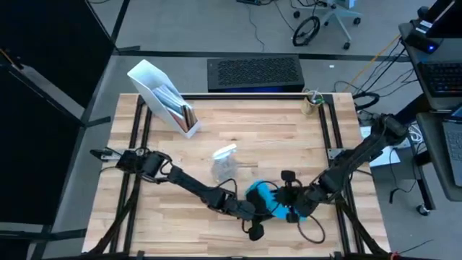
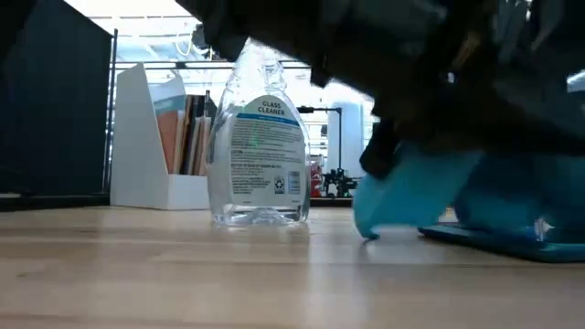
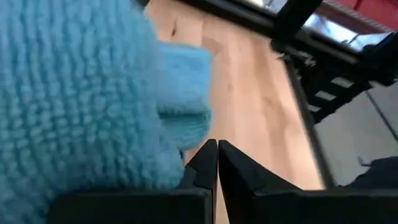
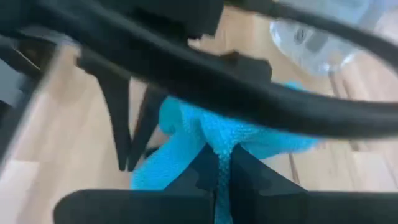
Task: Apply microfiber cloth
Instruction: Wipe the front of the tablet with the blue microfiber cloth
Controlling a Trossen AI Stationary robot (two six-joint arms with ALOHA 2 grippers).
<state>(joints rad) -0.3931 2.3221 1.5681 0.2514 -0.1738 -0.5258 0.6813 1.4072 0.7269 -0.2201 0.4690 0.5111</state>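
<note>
Starting at the left of the counter (image 1: 144, 217), we see a white file holder (image 1: 162, 97) with papers standing near the far edge, well apart from the work. Moving right, the clear glass-cleaner spray bottle (image 1: 224, 162) stands upright near the middle, untouched. Our left end effector (image 1: 254, 217) reaches in low toward the front; in its wrist view its fingers are pressed together with nothing between them, and the microfiber cloth (image 3: 68, 93) lies bunched just beside them. Next, the cloth sits at the front centre, bunched directly on the wooden counter. Furthest right, our right end effector (image 4: 221, 171) is pinching a fold of the cloth between its fingers.

We judge the task partly done: the cloth is already on the counter and gripped, but it is still bunched, so spreading or wiping seems to remain.
</note>
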